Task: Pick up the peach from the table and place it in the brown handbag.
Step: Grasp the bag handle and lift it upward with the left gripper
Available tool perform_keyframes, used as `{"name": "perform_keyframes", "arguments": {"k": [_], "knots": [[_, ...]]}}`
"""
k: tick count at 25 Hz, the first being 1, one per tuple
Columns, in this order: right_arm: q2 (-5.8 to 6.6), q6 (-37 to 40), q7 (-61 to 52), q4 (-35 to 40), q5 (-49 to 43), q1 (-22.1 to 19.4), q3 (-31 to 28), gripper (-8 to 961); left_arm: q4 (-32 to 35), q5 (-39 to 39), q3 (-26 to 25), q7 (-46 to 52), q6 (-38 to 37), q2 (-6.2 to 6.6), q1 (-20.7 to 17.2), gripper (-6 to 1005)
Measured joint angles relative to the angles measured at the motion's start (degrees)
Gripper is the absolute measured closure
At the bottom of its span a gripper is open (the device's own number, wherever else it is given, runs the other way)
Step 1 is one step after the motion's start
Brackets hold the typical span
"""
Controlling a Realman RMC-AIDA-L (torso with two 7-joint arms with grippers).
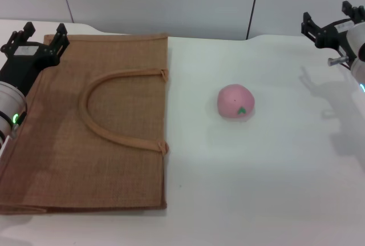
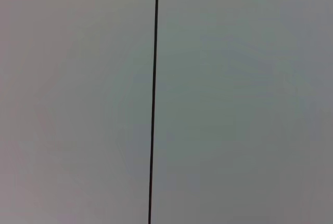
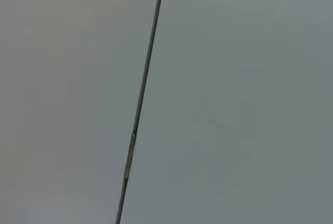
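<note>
Brown handbag (image 1: 85,137) coarse woven jute; peach (image 1: 235,101) smooth matt; table (image 1: 268,172) smooth.

Camera setup

Head view: high, facing forward and down over the tabletop (image 1: 274,189), wall panels (image 1: 159,0) at its far edge. Both wrist views: pointed at plain grey panels, one dark seam (image 2: 153,99) each; nothing shared between them

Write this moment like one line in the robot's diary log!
peach: on table, untouched | brown handbag: flat, left of peach | left gripper: open, over handbag's far corner | right gripper: open, far right
</note>
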State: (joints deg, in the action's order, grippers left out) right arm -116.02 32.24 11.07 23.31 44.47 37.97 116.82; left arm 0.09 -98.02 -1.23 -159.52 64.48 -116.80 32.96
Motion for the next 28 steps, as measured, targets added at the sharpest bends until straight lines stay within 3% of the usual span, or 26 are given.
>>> {"name": "perform_keyframes", "arguments": {"k": [6, 12, 16, 19, 28], "knots": [[0.0, 0.0, 0.0, -0.4, 0.0, 0.0, 0.0, 61, 0.0, 0.3, 0.5, 1.2, 0.0, 0.05, 0.2, 261], [0.01, -0.5, 0.0, -0.8, 0.0, 0.0, 0.0, 61, 2.8, 6.5, 5.2, 9.0, 1.3, 0.42, 0.9, 262], [0.07, -0.6, 0.0, -0.8, 0.0, 0.0, 0.0, 61, 6.9, 10.8, 8.4, 15.4, 1.7, 0.44, 1.2, 263], [0.11, -1.0, 0.0, -0.8, 0.0, 0.1, 0.0, 61, 14.2, 17.9, 12.2, 27.2, 3.2, 0.45, 0.8, 263], [0.18, -1.1, -0.6, -0.7, 0.0, 0.1, 0.0, 61, 27.9, 36.4, 13.1, 43.1, 8.8, 0.43, -0.1, 264]]}}
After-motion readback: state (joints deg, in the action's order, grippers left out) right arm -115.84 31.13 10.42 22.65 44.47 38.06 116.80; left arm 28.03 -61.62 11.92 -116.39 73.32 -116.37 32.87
